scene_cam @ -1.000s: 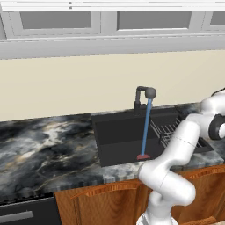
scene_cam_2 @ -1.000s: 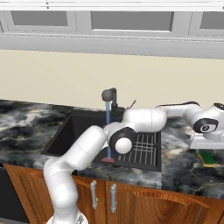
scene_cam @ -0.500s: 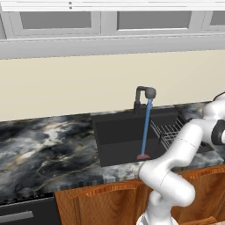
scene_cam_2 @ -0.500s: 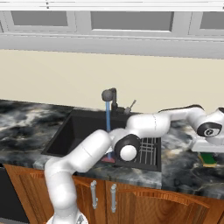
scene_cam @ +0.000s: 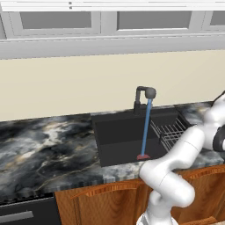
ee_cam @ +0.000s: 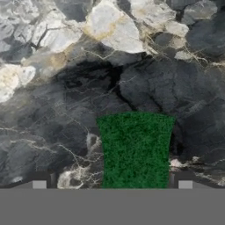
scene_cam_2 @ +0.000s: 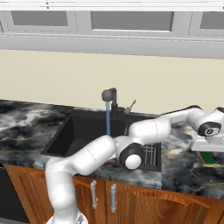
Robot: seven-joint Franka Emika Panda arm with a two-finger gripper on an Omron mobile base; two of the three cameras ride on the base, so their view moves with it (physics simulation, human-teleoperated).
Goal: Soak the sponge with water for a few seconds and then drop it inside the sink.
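So right now my gripper [ee_cam: 112, 185] is hanging over the sponge [ee_cam: 135, 149], fingers spread about as wide as they go and holding nothing. From the hand view the green scrubby side faces up at me, sitting between my two fingertips [ee_cam: 39, 184], one tip on each side but not touching it yet. It's lying flat on the marbled counter [ee_cam: 66, 66], which makes it an easy top-down pinch. Looks like I just need to drop straight down and close.

Further out, off to the side of my fingers, past the wire rack [scene_cam_2: 148, 155], is the sink [scene_cam_2: 78, 131]. The tap [scene_cam_2: 109, 94] is on, and the water [scene_cam_2: 107, 118] runs in a thin blue stream into the basin, ready for the soak once I carry the sponge over.
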